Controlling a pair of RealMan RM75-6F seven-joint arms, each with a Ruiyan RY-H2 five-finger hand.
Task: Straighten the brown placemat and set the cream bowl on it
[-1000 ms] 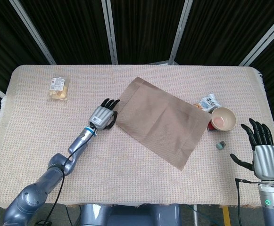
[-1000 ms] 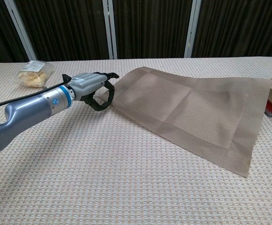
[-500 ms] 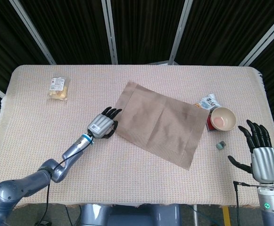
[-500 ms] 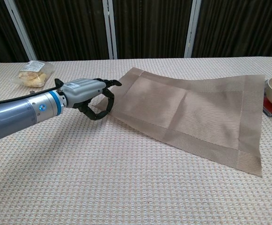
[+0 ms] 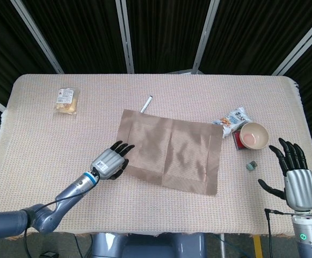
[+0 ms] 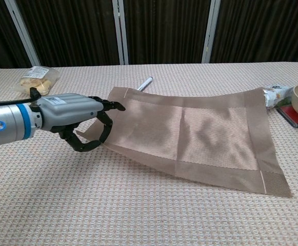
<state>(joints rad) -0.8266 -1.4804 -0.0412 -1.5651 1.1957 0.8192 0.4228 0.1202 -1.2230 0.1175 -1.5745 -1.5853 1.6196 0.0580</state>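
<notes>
My left hand [image 6: 79, 120] has its fingers [image 6: 103, 134] pinched on the brown woven placemat's [image 5: 169, 156] near-left corner to square it w/ the counter [image 5: 161, 209] edge, while my right hand [image 5: 294, 174] waits, fingers spread, nr the cream bowl [image 5: 254, 134].

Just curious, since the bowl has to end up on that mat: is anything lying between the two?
Yes, there is. The cream bowl sits just right of the brown placemat, with two things between. A snack packet and a red item lie beside the bowl.

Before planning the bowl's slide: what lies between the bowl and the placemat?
Head view: a snack packet and a red item's edge lie between bowl and placemat.
</notes>
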